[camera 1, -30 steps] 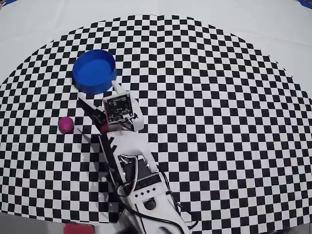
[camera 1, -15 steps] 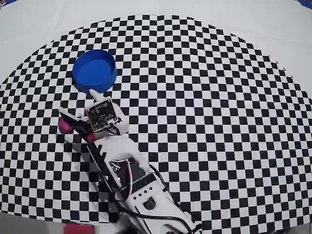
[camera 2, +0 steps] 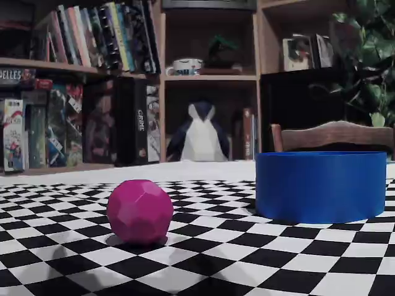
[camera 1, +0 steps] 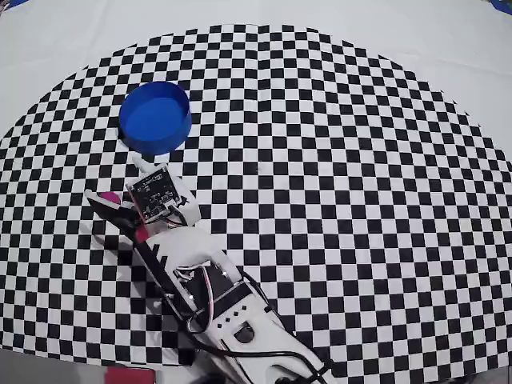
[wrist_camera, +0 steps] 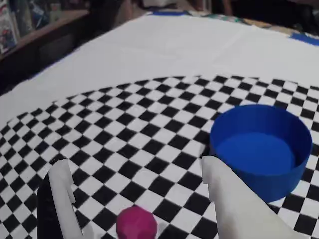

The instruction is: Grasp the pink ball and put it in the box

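One pink ball (camera 2: 140,211), matte magenta and faceted rather than smooth, sits on the checkered counter (camera 1: 336,176) near one blue box (camera 2: 321,185), a round shallow tub that looks empty in the wrist view. That view shows the pincer (wrist_camera: 134,191) spread wide, its white fingers (wrist_camera: 65,194) standing either side of the ball without touching it. In the overhead view the arm hides most of the ball. Only the fixed view shows a toy penguin (camera 2: 202,132) behind.
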### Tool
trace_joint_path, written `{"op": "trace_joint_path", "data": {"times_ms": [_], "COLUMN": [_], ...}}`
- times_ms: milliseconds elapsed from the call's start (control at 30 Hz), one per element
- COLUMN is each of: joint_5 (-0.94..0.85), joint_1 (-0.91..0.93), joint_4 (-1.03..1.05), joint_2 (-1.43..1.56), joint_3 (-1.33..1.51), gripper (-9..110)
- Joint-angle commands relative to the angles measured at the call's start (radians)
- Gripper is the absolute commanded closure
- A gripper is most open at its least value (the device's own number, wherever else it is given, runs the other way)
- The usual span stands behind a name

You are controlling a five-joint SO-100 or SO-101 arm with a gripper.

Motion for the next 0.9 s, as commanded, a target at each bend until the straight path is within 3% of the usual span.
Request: {"op": "trace_joint_path", "data": {"times_ms": [0,867], "joint_5": [-0.008,-0.008], "joint_1": [-0.012,-0.038], "joint_4": [-0.006,-0.021], "joint_2": [-0.009,-0.126], "joint_3": [0.006,0.006], "gripper": [71,71]}}
